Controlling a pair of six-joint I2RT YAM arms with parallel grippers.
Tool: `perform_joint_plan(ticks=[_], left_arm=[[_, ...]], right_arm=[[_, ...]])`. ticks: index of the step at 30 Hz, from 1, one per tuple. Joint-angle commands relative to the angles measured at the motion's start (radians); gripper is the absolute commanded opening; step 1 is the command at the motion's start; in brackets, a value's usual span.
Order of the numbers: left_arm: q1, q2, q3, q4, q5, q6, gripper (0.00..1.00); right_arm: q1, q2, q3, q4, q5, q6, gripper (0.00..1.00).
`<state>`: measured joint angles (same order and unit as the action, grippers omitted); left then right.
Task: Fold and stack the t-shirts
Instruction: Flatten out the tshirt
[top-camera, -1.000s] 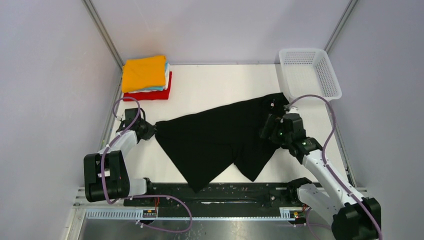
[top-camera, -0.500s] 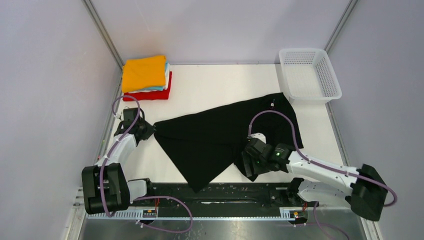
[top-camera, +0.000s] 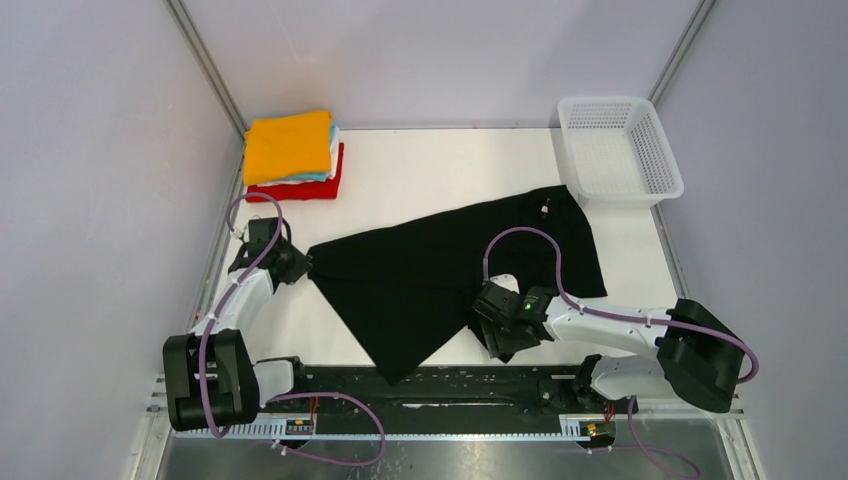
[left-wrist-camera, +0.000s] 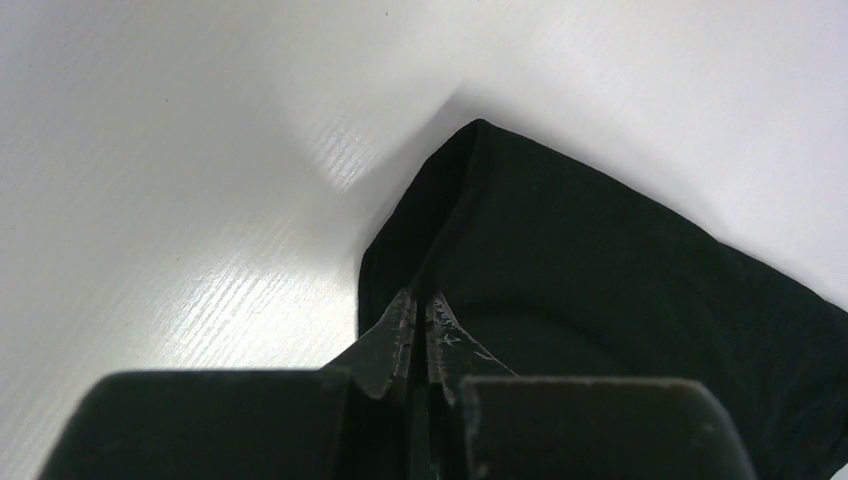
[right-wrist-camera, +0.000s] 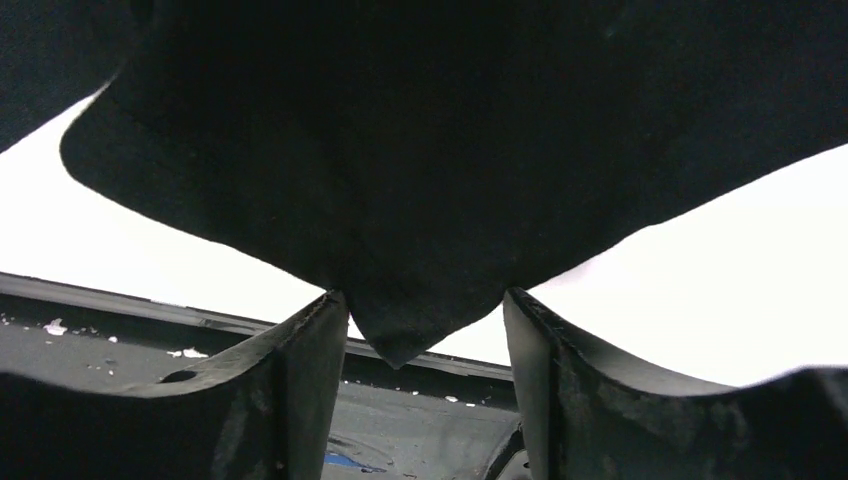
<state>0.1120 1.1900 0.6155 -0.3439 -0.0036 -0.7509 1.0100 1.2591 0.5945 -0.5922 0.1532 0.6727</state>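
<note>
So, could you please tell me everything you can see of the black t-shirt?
The black t-shirt is plain, soft, matte cloth, spread unfolded and skewed on the white table, its far end close to the white basket. The left gripper is shut on its left corner; the right gripper, open, straddles a pointed near corner.

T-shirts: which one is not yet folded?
The black t-shirt, spread loose across the table; the others sit folded in one stack, orange on top, at the far left corner.
</note>
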Motion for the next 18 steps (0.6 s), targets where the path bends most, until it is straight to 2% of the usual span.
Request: perform_joint_plan(ticks=[1, 3, 6, 9, 12, 18], left_arm=[[-0.003, -0.029, 0.041, 0.001, -0.036, 0.017, 0.00], [-0.004, -0.034, 0.040, -0.001, -0.036, 0.019, 0.00], [-0.004, -0.043, 0.044, -0.005, -0.035, 0.027, 0.00], [-0.010, -0.053, 0.057, -0.015, -0.027, 0.038, 0.00], [-0.026, -0.069, 0.073, -0.023, -0.020, 0.044, 0.00], [-0.074, -0.130, 0.163, -0.074, -0.026, 0.047, 0.00]], right_arm=[[0.010, 0.048, -0.009, -0.012, 0.047, 0.063, 0.62], [0.011, 0.048, -0.017, -0.027, 0.074, 0.085, 0.48], [0.011, 0.017, -0.029, -0.030, 0.131, 0.116, 0.18], [0.005, -0.039, -0.015, -0.033, 0.222, 0.120, 0.02], [-0.050, -0.100, 0.023, -0.033, 0.304, 0.076, 0.00], [-0.288, -0.293, 0.131, 0.034, 0.379, -0.089, 0.00]])
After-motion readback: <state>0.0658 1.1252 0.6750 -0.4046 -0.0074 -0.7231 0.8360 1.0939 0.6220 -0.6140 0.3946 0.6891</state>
